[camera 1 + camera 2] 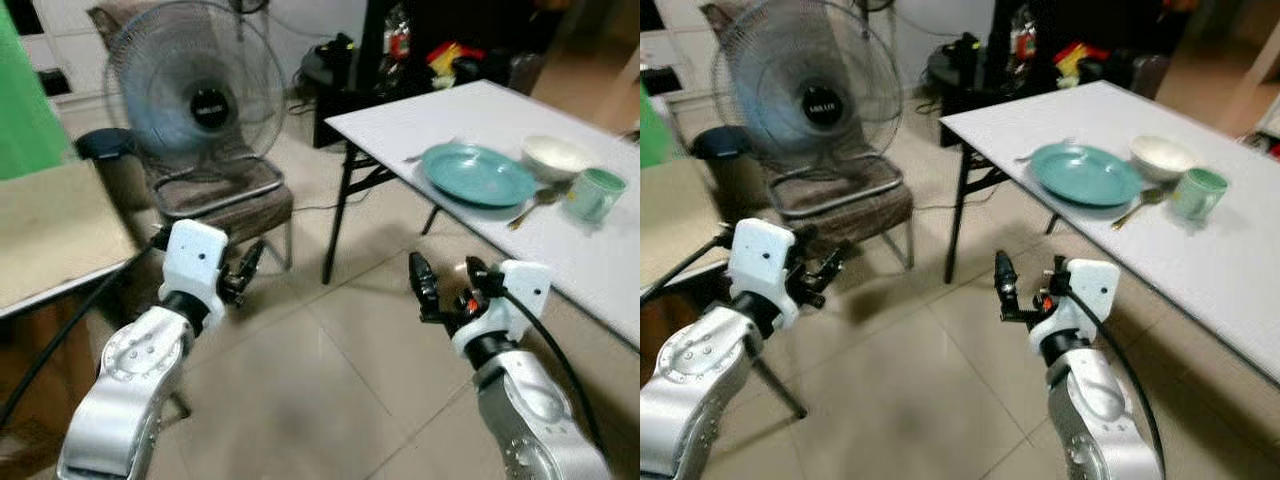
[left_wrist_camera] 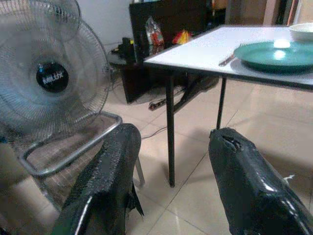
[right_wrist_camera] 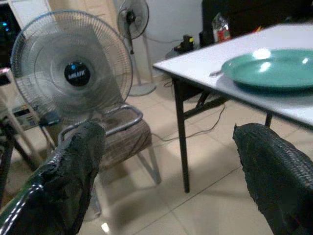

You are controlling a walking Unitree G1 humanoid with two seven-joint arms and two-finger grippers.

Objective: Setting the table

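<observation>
- The left arm (image 1: 130, 390) is raised forward from the lower left, its silver forearm ending in a white wrist block.
- The left gripper (image 1: 246, 268) points ahead and slightly to the right, its two black fingers (image 2: 107, 181) spread apart with nothing between them.
- The right arm (image 1: 530, 410) is raised forward from the lower right.
- The right gripper (image 1: 445, 285) points ahead and slightly to the left, fingers (image 3: 274, 171) spread wide, holding nothing.

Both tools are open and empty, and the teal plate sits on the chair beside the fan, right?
Not quite. The teal plate sits on the white table, as the left eye view shows. Both tools, left and right, are open and empty.
</observation>
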